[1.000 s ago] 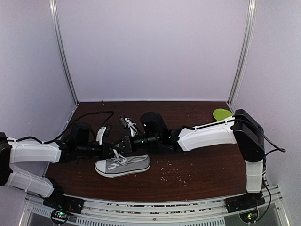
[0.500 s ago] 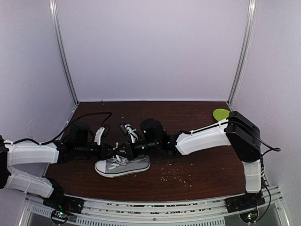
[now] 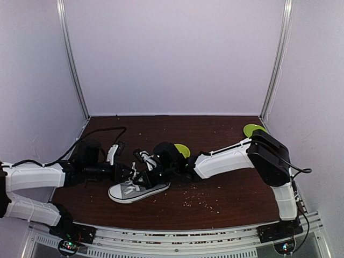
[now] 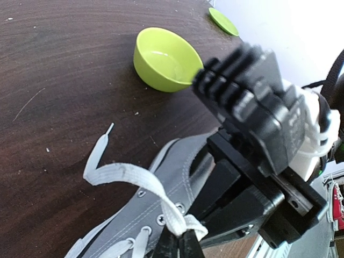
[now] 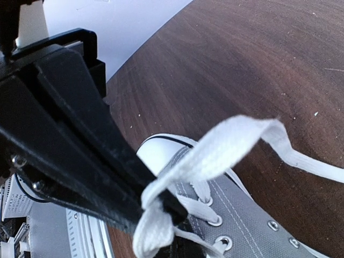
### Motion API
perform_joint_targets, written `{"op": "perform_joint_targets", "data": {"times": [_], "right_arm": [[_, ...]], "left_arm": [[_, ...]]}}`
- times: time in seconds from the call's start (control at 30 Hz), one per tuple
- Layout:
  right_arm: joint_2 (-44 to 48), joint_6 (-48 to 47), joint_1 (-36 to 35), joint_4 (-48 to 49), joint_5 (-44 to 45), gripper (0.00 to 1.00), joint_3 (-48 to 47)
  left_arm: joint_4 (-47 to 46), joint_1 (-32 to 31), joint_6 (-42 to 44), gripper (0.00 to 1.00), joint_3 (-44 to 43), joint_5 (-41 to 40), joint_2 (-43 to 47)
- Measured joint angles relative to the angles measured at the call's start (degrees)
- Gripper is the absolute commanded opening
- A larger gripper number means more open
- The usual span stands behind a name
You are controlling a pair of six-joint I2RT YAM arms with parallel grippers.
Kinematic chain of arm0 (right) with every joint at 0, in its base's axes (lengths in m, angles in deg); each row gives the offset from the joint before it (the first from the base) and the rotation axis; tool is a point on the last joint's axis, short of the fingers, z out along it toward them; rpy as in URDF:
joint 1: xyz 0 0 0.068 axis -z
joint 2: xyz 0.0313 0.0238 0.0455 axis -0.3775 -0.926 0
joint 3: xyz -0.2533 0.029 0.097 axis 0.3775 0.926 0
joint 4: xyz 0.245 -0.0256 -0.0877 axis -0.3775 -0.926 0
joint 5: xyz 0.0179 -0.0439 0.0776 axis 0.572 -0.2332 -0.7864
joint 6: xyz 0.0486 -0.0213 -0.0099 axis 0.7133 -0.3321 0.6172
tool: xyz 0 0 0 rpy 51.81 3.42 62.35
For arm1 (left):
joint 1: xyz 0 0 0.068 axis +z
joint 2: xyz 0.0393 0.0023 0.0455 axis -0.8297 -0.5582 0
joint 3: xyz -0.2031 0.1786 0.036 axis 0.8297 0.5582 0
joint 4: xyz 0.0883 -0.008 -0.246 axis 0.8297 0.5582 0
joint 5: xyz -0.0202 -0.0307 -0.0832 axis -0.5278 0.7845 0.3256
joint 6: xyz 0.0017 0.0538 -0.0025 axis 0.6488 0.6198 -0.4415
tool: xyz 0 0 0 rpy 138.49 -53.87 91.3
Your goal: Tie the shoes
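Top external: grey sneaker (image 3: 141, 189) lies lower centre on the tabletop (image 3: 231, 188). Left end effector (image 4: 178, 244) and right end effector (image 3: 149, 174) each pinch white lace (image 4: 126, 174); best to pull apart evenly, holding tension without dragging the sneaker.

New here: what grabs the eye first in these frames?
The left gripper and right gripper meet over the grey sneaker at the front left of the table, each pinching a white lace. A green bowl sits just behind it, and a green plate lies far right.

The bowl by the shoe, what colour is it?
The bowl is lime green, clearest in the left wrist view.
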Motion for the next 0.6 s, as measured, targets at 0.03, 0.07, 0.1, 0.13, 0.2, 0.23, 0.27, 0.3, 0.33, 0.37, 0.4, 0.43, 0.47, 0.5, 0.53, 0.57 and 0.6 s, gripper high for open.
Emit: {"op": "perform_joint_targets", "data": {"times": [0.03, 0.07, 0.1, 0.13, 0.2, 0.23, 0.27, 0.3, 0.33, 0.37, 0.4, 0.43, 0.47, 0.5, 0.53, 0.57, 0.6], "right_arm": [[-0.3, -0.2, 0.0, -0.5, 0.3, 0.0, -0.7], [-0.7, -0.2, 0.0, -1.0, 0.5, 0.0, -1.4], [-1.0, -0.4, 0.0, -1.3, 0.7, 0.0, -2.1], [-1.3, -0.4, 0.0, -1.8, 0.9, 0.0, -2.6], [-2.1, -0.5, 0.0, -2.5, 1.0, 0.0, -3.6], [-2.4, -0.5, 0.0, -2.7, 1.0, 0.0, -3.9], [-2.8, -0.5, 0.0, -3.0, 1.0, 0.0, -4.2], [-3.0, -0.5, 0.0, -3.1, 1.0, 0.0, -4.3], [-3.2, -0.5, 0.1, -3.0, 1.0, 0.0, -4.4], [-3.4, -0.3, 0.2, -2.9, 0.9, 0.0, -4.4], [-3.6, -0.2, 0.3, -2.7, 0.8, 0.0, -4.4], [-3.8, 0.0, 0.4, -2.2, 0.7, 0.0, -4.4], [-4.1, 0.2, 0.5, -1.7, 0.4, 0.0, -4.4], [-4.3, 0.5, 0.7, -1.2, 0.0, 0.0, -4.4], [-4.6, 1.0, 0.9, -0.7, -0.6, 0.0, -4.4], [-5.0, 1.3, 1.0, 0.0, -1.2, 0.0, -4.4], [-5.2, 1.6, 1.2, 0.6, -1.7, 0.0, -4.4]], "left_arm": [[0.0, 0.0, 0.0, 0.0, 0.0, 0.4, 0.0], [-0.1, 0.0, 0.0, 0.0, 0.0, 0.9, 0.0], [-0.2, 0.0, 0.0, 0.0, 0.0, 1.3, -0.2], [-0.4, 0.0, 0.1, 0.0, 0.0, 1.6, -0.4], [-0.7, 0.3, 0.1, 0.0, -0.1, 2.3, -1.2], [-0.9, 0.4, 0.1, 0.0, -0.2, 2.5, -1.7], [-1.0, 0.5, 0.1, 0.0, -0.4, 2.6, -2.3], [-1.0, 0.5, 0.1, 0.0, -0.5, 2.8, -2.8], [-1.1, 0.7, 0.1, 0.0, -0.8, 3.0, -3.5], [-1.1, 0.7, 0.1, 0.0, -1.0, 3.2, -4.0], [-1.2, 0.7, 0.1, 0.0, -1.3, 3.2, -4.6], [-1.4, 0.8, 0.1, 0.0, -1.6, 3.2, -5.2], [-1.6, 0.9, 0.1, 0.03, -1.7, 3.2, -5.6], [-1.8, 1.0, 0.1, 0.06, -1.8, 3.2, -5.9], [-1.9, 1.0, 0.1, 0.09, -1.8, 3.1, -6.2], [-2.0, 1.1, 0.1, 0.13, -1.7, 3.0, -6.4], [-2.0, 1.1, 0.1, 0.16, -1.8, 2.9, -6.4]]}}
